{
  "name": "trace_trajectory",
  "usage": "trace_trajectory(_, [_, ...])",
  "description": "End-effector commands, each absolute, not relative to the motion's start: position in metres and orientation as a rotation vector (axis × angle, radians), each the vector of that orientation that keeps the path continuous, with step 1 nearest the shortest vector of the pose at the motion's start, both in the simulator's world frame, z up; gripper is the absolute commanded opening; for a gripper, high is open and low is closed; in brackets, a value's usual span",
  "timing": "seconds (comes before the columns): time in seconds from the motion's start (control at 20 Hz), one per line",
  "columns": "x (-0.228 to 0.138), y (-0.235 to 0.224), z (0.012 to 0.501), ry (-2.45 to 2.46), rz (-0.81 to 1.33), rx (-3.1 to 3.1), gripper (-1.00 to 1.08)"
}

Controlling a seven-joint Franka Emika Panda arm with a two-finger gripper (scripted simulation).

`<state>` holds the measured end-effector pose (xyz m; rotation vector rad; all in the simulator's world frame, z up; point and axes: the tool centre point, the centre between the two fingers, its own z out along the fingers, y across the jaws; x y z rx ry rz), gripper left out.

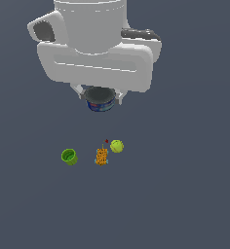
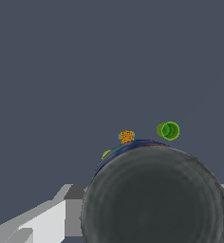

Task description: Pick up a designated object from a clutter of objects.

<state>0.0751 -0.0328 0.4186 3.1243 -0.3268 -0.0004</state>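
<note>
Flat dark grey-blue ground fills both views, with no edge or corner in sight to place things by; it reads as a bare floor [image 1: 185, 204]. High above it hangs the gripper [image 1: 101, 99], its two short fingers [image 1: 78, 91] set on opposite sides of the can [image 1: 101, 103] and clamped on its side wall, so the can is off the floor and well apart from everything else. In the wrist view the can's dark grey top [image 2: 154, 194] fills most of the lower frame, with a sliver of blue band at its rim.

Below lie the rest of the items: the green cup [image 1: 69, 156] toward the exterior view's left, the small orange [image 1: 102, 156], dark-speckled toy-like piece in the middle, the ball [image 1: 117, 146] just beside it to the right, and a tiny dark red dot [image 1: 106, 141] near the ball.

By its look the can is stiff and fairly light, with a smooth curved wall that could slip or rotate between flat pads. The hold across its width, on the side band below the rim, seems the right place; a firm, centred squeeze matters more than force, since the wall should not give
</note>
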Motion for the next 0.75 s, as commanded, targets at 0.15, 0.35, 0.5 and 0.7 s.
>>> trace_trajectory(0.15, [0.083,-0.025,0.435,-0.328,0.000,3.124,-1.00])
trace_trajectory(0.35, [0.086,-0.023,0.441,-0.328,0.000,3.124,-1.00])
trace_trajectory(0.5, [0.086,-0.022,0.442,-0.328,0.000,3.124,-1.00])
trace_trajectory(0.7, [0.086,-0.023,0.441,-0.328,0.000,3.124,-1.00])
